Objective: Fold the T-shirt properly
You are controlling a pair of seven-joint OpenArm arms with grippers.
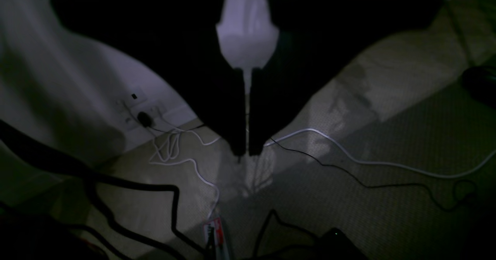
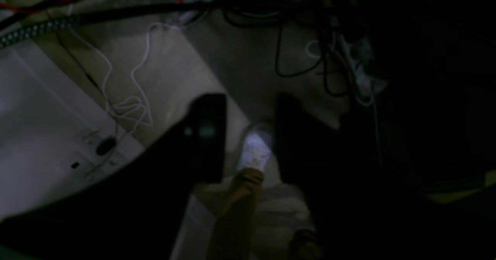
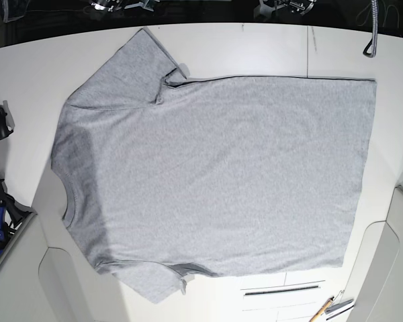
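1. We read no writing on the T-shirt (image 3: 215, 174); its plain grey side faces up.
2. It lies flat across the middle of the white table (image 3: 269, 47), neck toward the left edge.
3. Our left gripper (image 1: 246, 151) is clenched, empty.
4. Our right gripper (image 2: 250, 136) is spread, empty, above the floor cables (image 2: 128, 93).

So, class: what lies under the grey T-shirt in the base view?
The heather-grey cotton T-shirt lies flat on the white table. Anything beneath the fabric is covered, so unseen.

White table (image 3: 255, 47) brightly lit from above. Floor underneath is dim beige carpet (image 1: 387, 143), strewn with white and black cables (image 1: 348, 151). Wall socket (image 1: 135, 109) on white wall.
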